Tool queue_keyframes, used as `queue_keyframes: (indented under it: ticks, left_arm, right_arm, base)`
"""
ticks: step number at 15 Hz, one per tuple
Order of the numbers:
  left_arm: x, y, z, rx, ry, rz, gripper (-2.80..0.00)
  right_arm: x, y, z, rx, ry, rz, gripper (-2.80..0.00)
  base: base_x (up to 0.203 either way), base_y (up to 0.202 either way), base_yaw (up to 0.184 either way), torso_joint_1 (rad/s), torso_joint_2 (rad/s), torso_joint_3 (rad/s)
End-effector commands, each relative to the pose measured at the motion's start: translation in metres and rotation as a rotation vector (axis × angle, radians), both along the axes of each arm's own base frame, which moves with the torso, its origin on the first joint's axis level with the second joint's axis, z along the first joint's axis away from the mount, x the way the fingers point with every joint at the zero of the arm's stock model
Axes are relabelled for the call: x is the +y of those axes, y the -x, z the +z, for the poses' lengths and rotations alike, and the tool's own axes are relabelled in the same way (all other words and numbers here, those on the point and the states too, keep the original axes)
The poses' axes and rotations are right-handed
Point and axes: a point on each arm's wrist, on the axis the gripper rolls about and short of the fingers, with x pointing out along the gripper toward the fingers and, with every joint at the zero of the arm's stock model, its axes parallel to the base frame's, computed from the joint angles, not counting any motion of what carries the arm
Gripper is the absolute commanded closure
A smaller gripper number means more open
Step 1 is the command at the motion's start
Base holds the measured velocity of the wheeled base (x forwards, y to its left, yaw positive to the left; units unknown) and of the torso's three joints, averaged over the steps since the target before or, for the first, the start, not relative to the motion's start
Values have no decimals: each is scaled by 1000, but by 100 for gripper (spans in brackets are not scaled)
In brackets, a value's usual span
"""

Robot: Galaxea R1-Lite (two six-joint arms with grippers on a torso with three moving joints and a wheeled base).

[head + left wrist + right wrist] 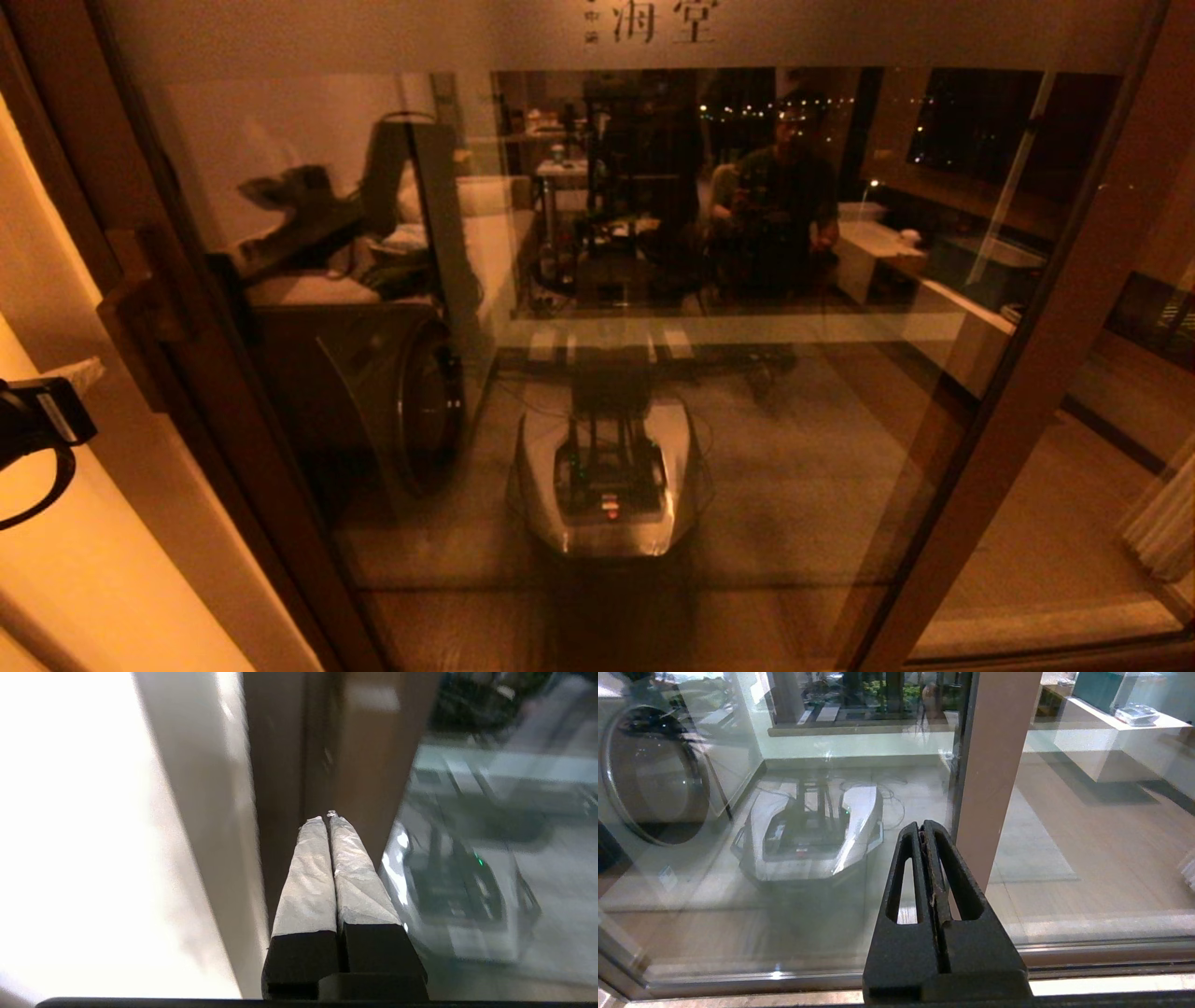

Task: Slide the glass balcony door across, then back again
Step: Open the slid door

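The glass balcony door (pixel 653 373) fills the head view, with a frosted top band and dark characters (pixel 653 23). Its brown left stile (pixel 187 373) carries a blocky wooden handle (pixel 140 317). At the far left edge, just left of and below the handle, is my left arm (pixel 37 429). In the left wrist view my left gripper (pixel 327 819) is shut on nothing, its white-taped fingers (pixel 308 877) pointing at the stile (pixel 369 774) close to the darker jamb (pixel 275 788). My right gripper (pixel 923 826) is shut and empty before the glass (pixel 784 882), near the right stile (pixel 994 765).
A cream wall (pixel 84 579) borders the door on the left. The glass reflects my own base (pixel 607 476) and the room behind. A front-loading washer (pixel 411 401) stands beyond the glass. The floor track (pixel 1087 952) runs along the door's foot.
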Motion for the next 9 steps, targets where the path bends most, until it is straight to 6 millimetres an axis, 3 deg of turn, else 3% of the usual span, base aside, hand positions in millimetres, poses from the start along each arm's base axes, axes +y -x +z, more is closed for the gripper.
queue_keyframes:
  ticks: [1,9]
  left_arm:
    - [8,-6,3,-12,-8,9,0]
    - [25,-37,13,-52,-34,4,0]
  right_arm:
    - [0,0,1,-1,0,0,0]
    - [0,0,0,0,0,0,0]
  base:
    - [0,0,0,0,0,0]
    - [0,0,0,0,0,0]
